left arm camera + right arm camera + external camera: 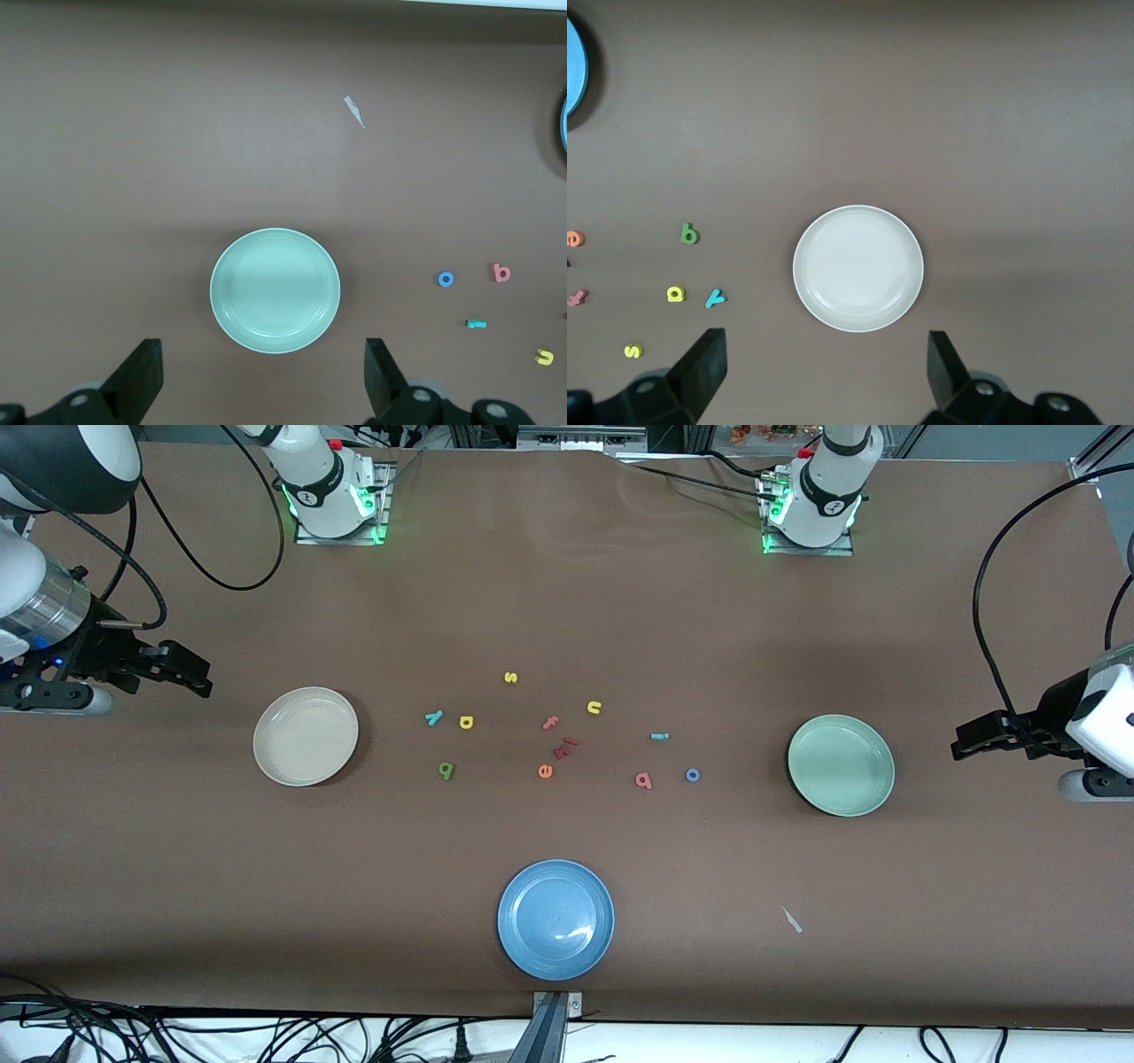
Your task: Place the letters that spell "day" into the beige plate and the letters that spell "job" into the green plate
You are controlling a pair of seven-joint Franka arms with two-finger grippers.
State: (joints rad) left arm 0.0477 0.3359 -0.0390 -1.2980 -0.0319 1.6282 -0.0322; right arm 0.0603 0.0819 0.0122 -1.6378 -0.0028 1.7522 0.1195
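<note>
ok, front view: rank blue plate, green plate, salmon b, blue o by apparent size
1. blue plate, though it is nearest the camera
2. green plate
3. salmon b
4. blue o, nearly alike with b

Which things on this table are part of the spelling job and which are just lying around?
For the job: green d, yellow a, teal y, beige plate; teal j, blue o, pink b, green plate.

Lying about: blue plate, yellow s, yellow u, orange e, pink f, dark red letters, paper scrap.
</note>
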